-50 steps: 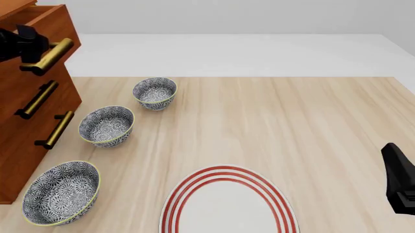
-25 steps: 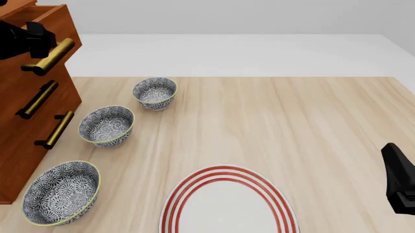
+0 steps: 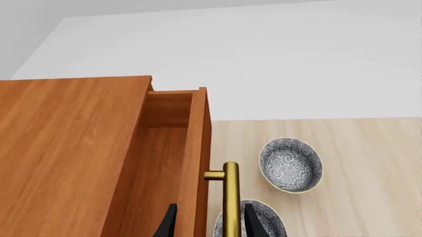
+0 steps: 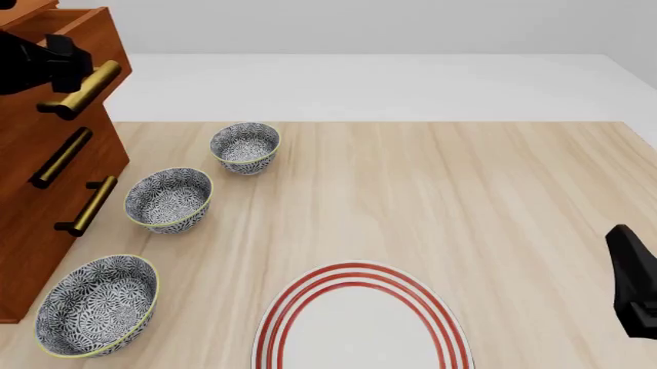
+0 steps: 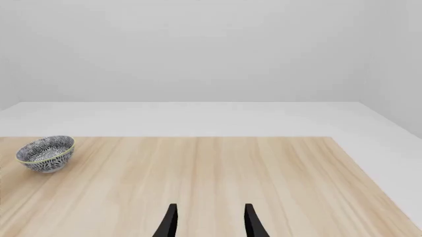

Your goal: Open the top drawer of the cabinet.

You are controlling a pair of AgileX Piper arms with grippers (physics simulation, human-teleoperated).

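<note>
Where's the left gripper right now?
In the front view, the left gripper is at far left, at the top drawer's brass handle, above the two lower drawers.

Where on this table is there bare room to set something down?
Free: the wide stretch of table right of the three bowls, beyond the striped plate. Crowded: the left edge, where the bowls line the cabinet.

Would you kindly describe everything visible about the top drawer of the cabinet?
The top drawer is reddish-brown wood with a plain wooden inside and a brass bar handle on posts. It stands partly pulled out of the cabinet, at the table's left. The left gripper's fingers straddle its front panel and handle.
</note>
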